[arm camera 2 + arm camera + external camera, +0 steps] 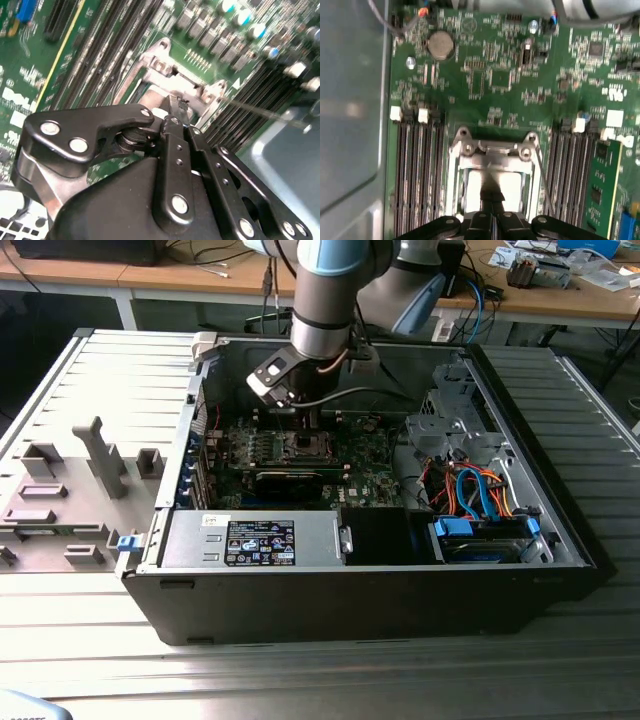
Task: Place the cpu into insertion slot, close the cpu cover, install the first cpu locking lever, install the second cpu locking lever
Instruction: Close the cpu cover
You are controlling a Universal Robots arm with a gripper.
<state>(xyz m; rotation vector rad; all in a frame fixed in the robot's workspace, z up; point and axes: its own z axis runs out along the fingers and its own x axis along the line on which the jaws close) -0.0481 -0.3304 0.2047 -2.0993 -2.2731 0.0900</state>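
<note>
Exterior view: an open computer case (350,600) lies on a ribbed metal table (300,675). The robot arm (325,300) reaches down into it from above. Its gripper (312,425) hangs over the insertion slot (303,446), which sits near the middle of the green circuit board (370,480).

First wrist view: looking down on the board, the cpu cover (492,152) lies flat. The dull silver top of the cpu (470,192) shows through its cut-out centre, so the chip is seated in the slot. The gripper (492,196) has its two black fingers pressed together with nothing seen between them, and the tip is over the chip's top. A thin wire lever (542,175) runs along one side of the cover. Rows of memory slots (417,175) flank the socket, and a round coin battery (441,44) sits farther off.

Second wrist view: the gripper (178,106) points at the cover's hinge bracket (170,75). The thin lever (255,111) slants away beside it. Whether it is latched cannot be told.
</note>
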